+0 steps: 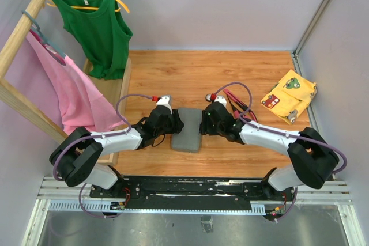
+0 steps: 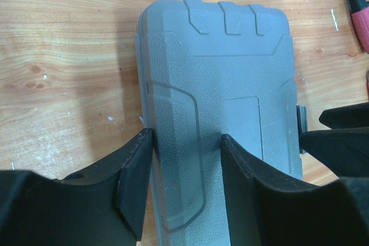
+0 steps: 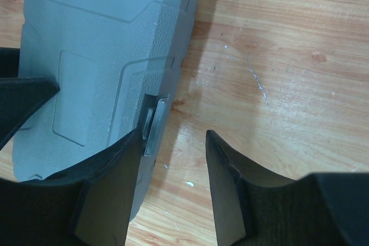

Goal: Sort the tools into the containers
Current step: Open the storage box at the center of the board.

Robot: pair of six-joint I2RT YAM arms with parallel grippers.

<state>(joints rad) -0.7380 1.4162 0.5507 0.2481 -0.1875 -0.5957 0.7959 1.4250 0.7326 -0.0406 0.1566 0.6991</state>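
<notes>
The grey tool case [image 1: 186, 131] lies shut in the middle of the wooden table, between both grippers. My left gripper [image 1: 174, 124] is closed on the left edge of the case [image 2: 230, 73]; in the left wrist view the gripper [image 2: 186, 136] has one finger beside the edge and one over the lid. My right gripper [image 1: 204, 124] is open at the right side of the case [image 3: 104, 38]. In the right wrist view that gripper [image 3: 173, 133] has its left finger against the latch [image 3: 154, 122] and its right finger over bare wood. Pink-red handled tools [image 1: 237, 103] lie behind the right gripper, some handles [image 2: 360, 18] showing.
A yellow patterned cloth [image 1: 288, 96] lies at the right of the table. A wooden clothes rack stands at the left with a green top [image 1: 98, 27] and a pink garment [image 1: 69, 93]. Walls close in the back and right.
</notes>
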